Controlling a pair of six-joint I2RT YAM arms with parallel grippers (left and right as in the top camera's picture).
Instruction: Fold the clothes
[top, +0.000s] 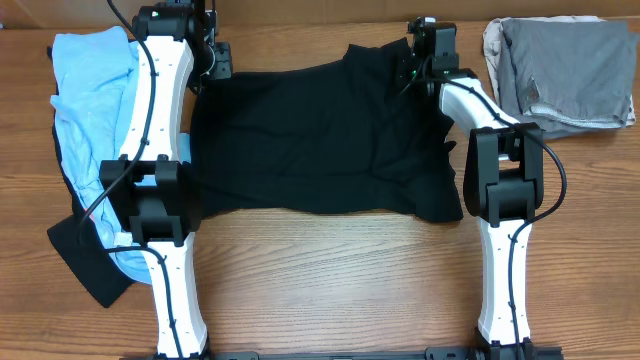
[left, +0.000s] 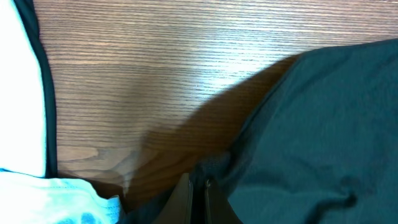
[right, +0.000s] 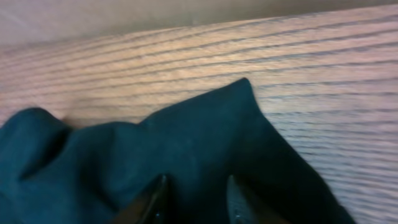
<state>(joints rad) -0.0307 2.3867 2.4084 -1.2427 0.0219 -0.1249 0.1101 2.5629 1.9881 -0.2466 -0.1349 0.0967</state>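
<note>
A black garment (top: 320, 140) lies spread flat across the middle of the table. My left gripper (top: 215, 62) is at its far left corner; in the left wrist view its fingers (left: 199, 183) are pressed together on the edge of the black cloth (left: 323, 124). My right gripper (top: 408, 62) is at the far right corner. In the right wrist view its fingers (right: 196, 186) are apart, resting over a pointed fold of the black cloth (right: 186, 143).
A light blue garment (top: 85, 90) lies heaped at the far left, also showing in the left wrist view (left: 68, 199). Another dark cloth (top: 85, 260) pokes out beneath it at front left. A folded grey garment (top: 565, 70) sits at back right.
</note>
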